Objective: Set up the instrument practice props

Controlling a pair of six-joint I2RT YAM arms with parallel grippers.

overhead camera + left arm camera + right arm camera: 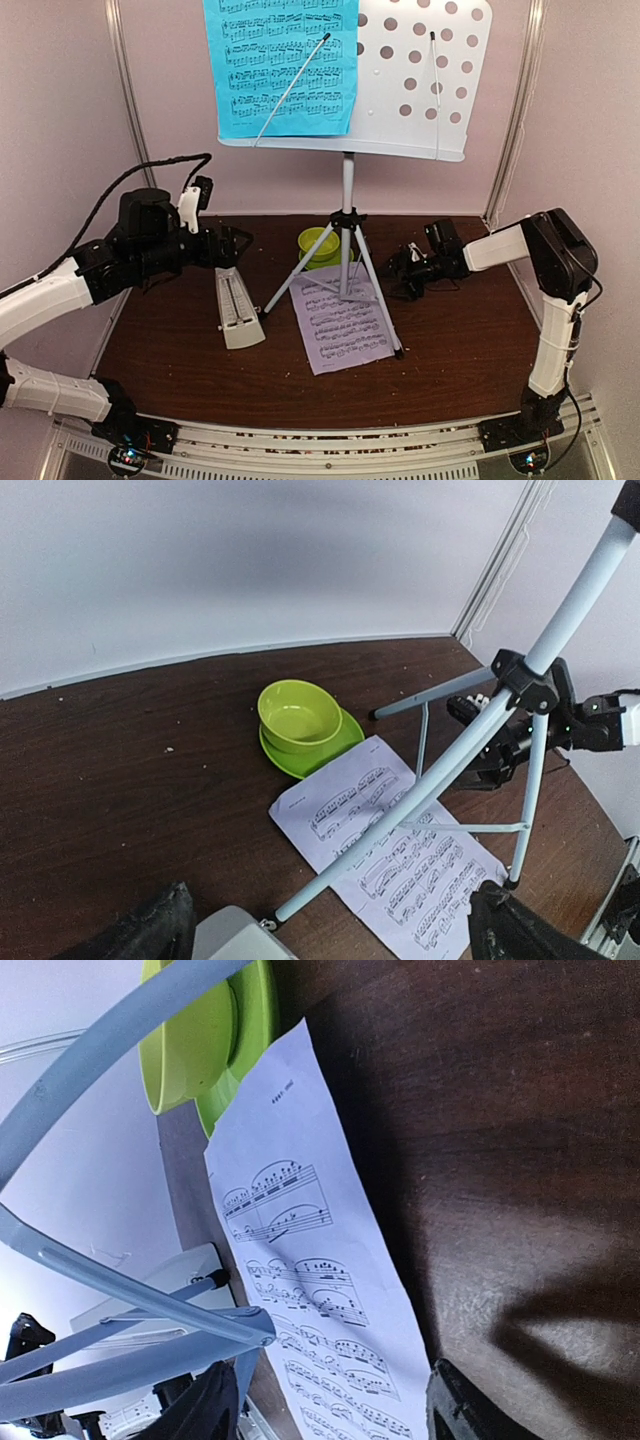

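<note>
Two jaw sets to check, right first. Find right gripper (330, 1400) with fingers (205, 1405) parted to a middling gap, clamped on nothing. Locate pale pink music sheet (320, 1290) flat on table (520, 1160), directly ahead of and partly between those fingers. Note silver tripod (150, 1295) leg off to one side of the jaws, crossing above the sheet. Note lime-green bowl (190, 1060) on saucer (258, 1020) farther ahead, past the sheet's top edge.

Find left gripper (330, 935) spread wide and empty. Locate cream metronome (232, 938) just below the gap, near one finger. Expect tripod and pink sheet ahead of these jaws, bowl beyond and to one side.

From above, find blue music sheet (282, 65) already on music stand (420, 80), high above both jaw sets, on the desk half nearer the left jaws. Note other half bare.

Judge step in hand as pick-up of the pink sheet by the right jaws, for placing on that bare half. Calls next for a pinch on a free edge. Expect little bite on flat paper against wood; plan to lift or slide an edge first. Check tripod foot at the sheet's corner: on the paper or just beside it, cannot tell. Guard against tearing the sheet or tipping the stand.

Read printed staves of notes on both sheets. Find small heading at the pink sheet's top, too small to read. No brand or label visible.
</note>
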